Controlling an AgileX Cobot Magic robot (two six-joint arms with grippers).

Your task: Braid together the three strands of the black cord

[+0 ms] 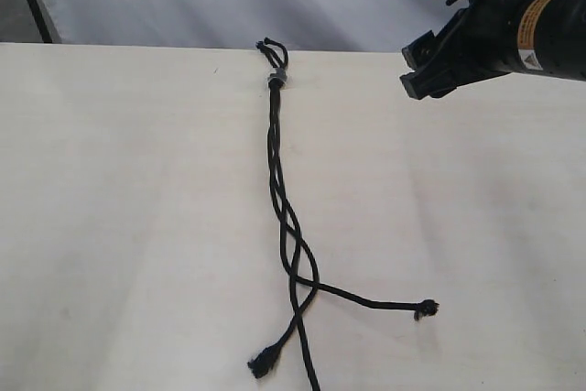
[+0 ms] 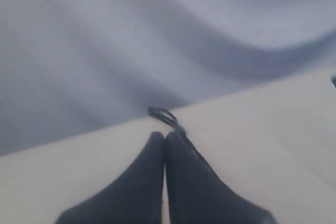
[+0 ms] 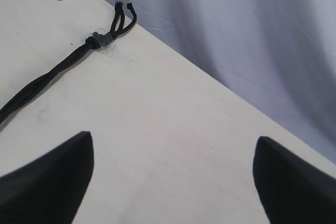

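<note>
Cord [image 1: 277, 162] lies on the table [image 1: 110, 208] with its knot [image 1: 274, 78] at the far edge, running toward the near side. The 3 strands [image 1: 300, 267] are loosely crossed a few times below the knot, then splay. 1 tip [image 1: 426, 309] points right, 1 tip [image 1: 261, 365] sits near-left, and the 3rd strand runs out of the exterior view at the bottom. Right gripper [image 1: 423, 69] is in the air at far right, jaws wide apart, empty, well apart from the cord. Left gripper [image 2: 164, 139] is not in the exterior view. Its wrist view is blurry but shows the fingers pressed together and aimed toward the knot end, nothing visibly pinched. Braid looks part done, with the lower crossings slack. Risks: can't tell if the knot is fixed down, so a tug on 1 strand could drag the whole cord or pull the slack crossings open. A grab near the last crossing could catch 2 strands, since they touch there. Crossing the wrong strand would break the pattern. The 3rd end is out of view, so reaching for it would be blind.
</note>
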